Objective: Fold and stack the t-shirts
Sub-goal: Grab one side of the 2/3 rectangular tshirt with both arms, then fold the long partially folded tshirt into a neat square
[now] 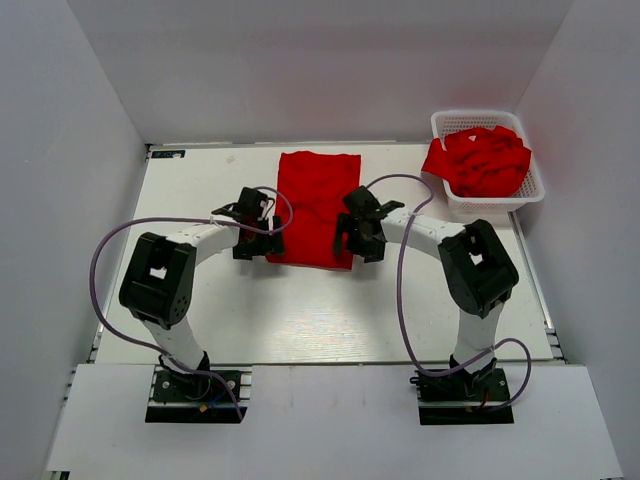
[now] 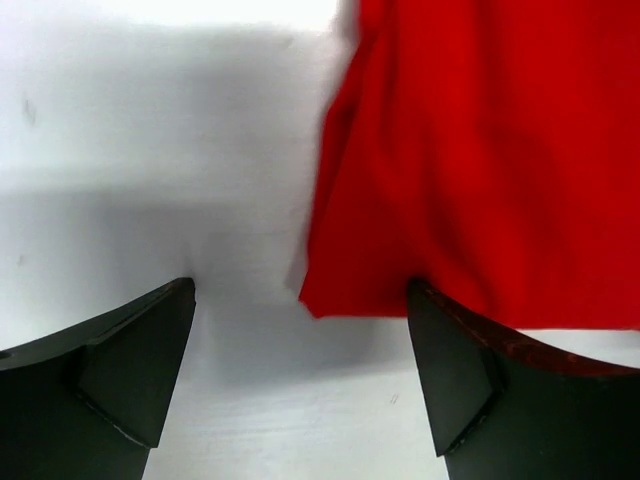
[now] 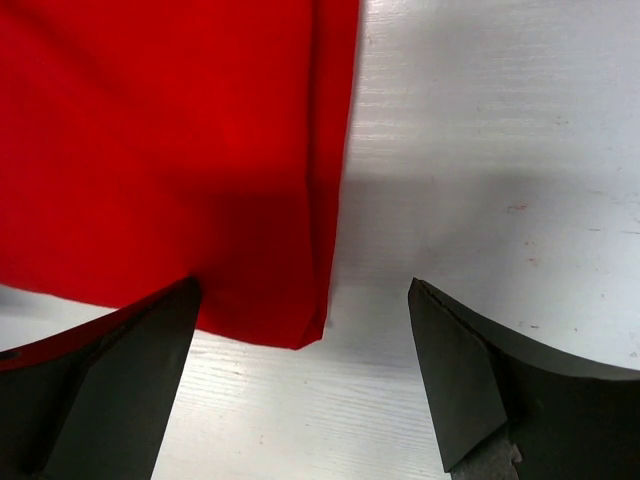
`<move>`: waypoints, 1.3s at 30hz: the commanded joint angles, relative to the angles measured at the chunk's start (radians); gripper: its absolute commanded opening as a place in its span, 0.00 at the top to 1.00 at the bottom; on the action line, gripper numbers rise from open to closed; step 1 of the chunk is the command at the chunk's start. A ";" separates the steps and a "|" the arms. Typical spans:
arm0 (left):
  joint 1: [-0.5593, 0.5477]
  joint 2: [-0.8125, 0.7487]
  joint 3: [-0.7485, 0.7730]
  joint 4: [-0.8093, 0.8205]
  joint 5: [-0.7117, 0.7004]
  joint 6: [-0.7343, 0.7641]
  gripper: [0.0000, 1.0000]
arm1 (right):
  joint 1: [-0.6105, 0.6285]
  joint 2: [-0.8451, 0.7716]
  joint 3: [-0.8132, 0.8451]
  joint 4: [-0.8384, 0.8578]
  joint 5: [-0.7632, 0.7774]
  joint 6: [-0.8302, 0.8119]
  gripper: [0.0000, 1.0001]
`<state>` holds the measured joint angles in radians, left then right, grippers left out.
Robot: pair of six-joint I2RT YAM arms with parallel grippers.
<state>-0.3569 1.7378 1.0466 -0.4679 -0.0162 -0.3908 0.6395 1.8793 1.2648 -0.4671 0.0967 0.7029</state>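
A red t-shirt [image 1: 316, 205] lies flat on the table [image 1: 300, 310], folded into a long narrow strip running front to back. My left gripper [image 1: 262, 243] is open over its near left corner [image 2: 330, 300], which lies between the fingers; the right finger [image 2: 455, 370] overlaps the cloth's near edge. My right gripper [image 1: 352, 242] is open over the near right corner [image 3: 305, 335], its left finger [image 3: 130, 370] over the near edge. Both hold nothing. More red t-shirts [image 1: 480, 160] lie crumpled in the basket.
A white lattice basket [image 1: 452, 201] stands at the far right of the table, with red cloth hanging over its left rim. White walls enclose the table at the back and on both sides. Purple cables loop from each arm.
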 commanded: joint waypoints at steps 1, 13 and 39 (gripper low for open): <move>-0.001 0.019 0.026 0.041 0.016 0.001 0.05 | 0.009 0.020 0.048 -0.024 0.031 0.023 0.10; -0.054 0.060 -0.105 0.173 0.202 -0.010 0.88 | 0.020 0.064 0.004 -0.007 -0.063 0.066 0.97; -0.070 -0.293 0.153 -0.288 0.088 -0.095 1.00 | -0.014 -0.238 0.112 -0.406 -0.012 -0.124 1.00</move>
<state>-0.4473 1.4601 1.1061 -0.7528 0.1268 -0.4793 0.6533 1.6272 1.2678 -0.7998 -0.0078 0.6334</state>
